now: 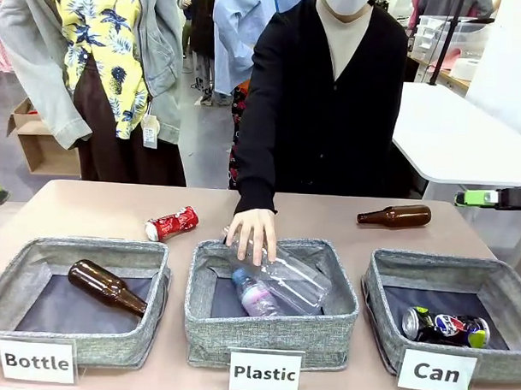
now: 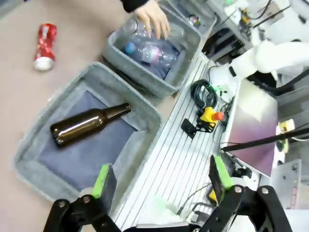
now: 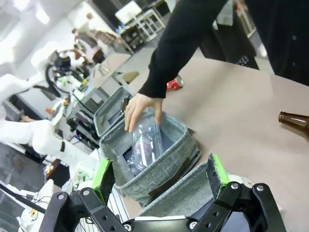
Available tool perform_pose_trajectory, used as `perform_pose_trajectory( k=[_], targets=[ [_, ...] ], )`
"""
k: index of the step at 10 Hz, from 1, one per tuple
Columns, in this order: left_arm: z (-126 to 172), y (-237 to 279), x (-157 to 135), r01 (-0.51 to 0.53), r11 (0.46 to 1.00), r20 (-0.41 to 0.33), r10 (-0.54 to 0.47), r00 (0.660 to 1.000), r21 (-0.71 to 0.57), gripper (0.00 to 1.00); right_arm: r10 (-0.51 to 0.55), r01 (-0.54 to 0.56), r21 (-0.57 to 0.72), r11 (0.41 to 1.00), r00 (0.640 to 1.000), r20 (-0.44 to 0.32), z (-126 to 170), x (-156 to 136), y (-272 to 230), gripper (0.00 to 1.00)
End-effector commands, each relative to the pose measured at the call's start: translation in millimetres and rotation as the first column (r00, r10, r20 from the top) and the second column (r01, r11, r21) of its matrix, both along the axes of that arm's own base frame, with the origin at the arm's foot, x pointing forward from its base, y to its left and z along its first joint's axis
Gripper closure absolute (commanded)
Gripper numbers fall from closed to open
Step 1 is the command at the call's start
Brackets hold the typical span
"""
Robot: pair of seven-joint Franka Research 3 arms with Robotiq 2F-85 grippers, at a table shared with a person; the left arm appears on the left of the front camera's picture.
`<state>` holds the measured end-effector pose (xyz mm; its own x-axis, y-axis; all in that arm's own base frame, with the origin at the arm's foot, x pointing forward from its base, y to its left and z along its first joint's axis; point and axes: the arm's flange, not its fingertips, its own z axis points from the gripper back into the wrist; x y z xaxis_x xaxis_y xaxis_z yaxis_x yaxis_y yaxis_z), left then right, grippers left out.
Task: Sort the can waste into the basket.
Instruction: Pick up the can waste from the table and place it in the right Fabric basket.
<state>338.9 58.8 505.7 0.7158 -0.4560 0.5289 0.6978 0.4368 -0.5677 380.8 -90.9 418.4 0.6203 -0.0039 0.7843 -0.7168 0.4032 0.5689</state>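
Across the desk (image 1: 320,218), the black can (image 1: 445,326) sat in the Can basket (image 1: 438,263); the red can (image 1: 171,223) lay unsorted near the far edge; left hand (image 2: 161,173) and right hand (image 3: 160,169) both released.

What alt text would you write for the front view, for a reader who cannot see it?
A person's hand holds a clear plastic bottle in the middle grey woven basket labelled Plastic, between a matching Bottle basket and Can basket. A crushed black can lies in the Can basket; a crushed red can lies on the beige table beyond the baskets.
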Motion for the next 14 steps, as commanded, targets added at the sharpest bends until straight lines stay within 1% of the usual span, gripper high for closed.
perform_pose_trajectory(
  k=[1,2,3,4,5,6,7,8,9,11,12,13,14],
  targets=[
    [2.0,-9.3,13.4,0.039,0.999,-0.006,-0.040,0.999,-0.019,0.00,0.000,0.000,-0.006,1.000,1.000,-0.015,4.6,1.7,-1.0,0.00],
    [4.4,-19.4,14.9,0.065,0.998,0.002,-0.065,0.998,-0.001,0.00,0.000,0.000,-0.006,1.000,1.000,-0.015,4.6,1.7,-1.0,0.00],
    [5.1,-39.0,22.5,0.019,0.998,0.023,-0.020,1.000,0.055,0.00,0.000,0.000,-0.006,1.000,1.000,-0.015,4.6,1.7,-1.0,0.00],
    [5.6,-63.8,36.8,-0.014,0.992,0.046,0.008,0.999,0.129,0.00,0.000,0.000,-0.006,1.000,1.000,-0.015,4.6,1.7,-1.0,0.00],
    [6.6,-92.3,60.2,0.014,0.979,0.039,-0.022,0.999,0.203,0.00,0.000,0.000,-0.006,1.000,1.000,-0.015,4.6,1.7,-1.0,0.00],
    [3.7,-123.0,94.0,0.073,0.958,0.005,-0.077,0.997,0.277,0.00,0.000,0.000,-0.006,1.000,1.000,-0.015,4.6,1.7,-1.0,0.00],
    [-9.3,-154.7,138.1,0.071,0.930,-0.025,-0.067,0.997,0.362,0.00,0.000,0.000,-0.006,1.000,1.000,-0.015,4.6,1.7,-1.0,0.00],
    [-24.5,-176.6,165.3,0.036,0.909,0.007,-0.042,0.999,0.416,0.00,0.000,0.000,-0.006,1.000,1.000,-0.015,4.6,1.7,-1.0,0.00],
    [-42.9,-193.0,183.9,0.008,0.880,0.038,-0.030,0.999,0.474,0.00,0.000,0.000,-0.006,1.000,1.000,-0.015,4.6,1.7,-1.0,0.00],
    [-88.0,-213.9,204.2,-0.031,0.813,0.128,-0.054,0.990,0.582,0.00,0.000,0.000,-0.006,1.000,1.000,-0.015,4.6,1.7,-1.0,0.00],
    [-106.2,-217.5,215.5,-0.047,0.798,0.185,-0.081,0.979,0.600,0.00,0.000,0.000,-0.006,1.000,1.000,-0.015,4.6,1.7,-1.0,0.00],
    [-117.5,-222.0,228.0,-0.084,0.825,0.274,-0.088,0.958,0.559,0.00,0.000,0.000,-0.006,1.000,1.000,-0.015,4.6,1.7,-1.0,0.00],
    [-128.2,-226.2,233.9,-0.053,0.840,0.268,-0.112,0.957,0.540,0.00,0.000,0.000,-0.006,1.000,1.000,-0.015,4.6,1.7,-1.0,0.00]
  ],
)
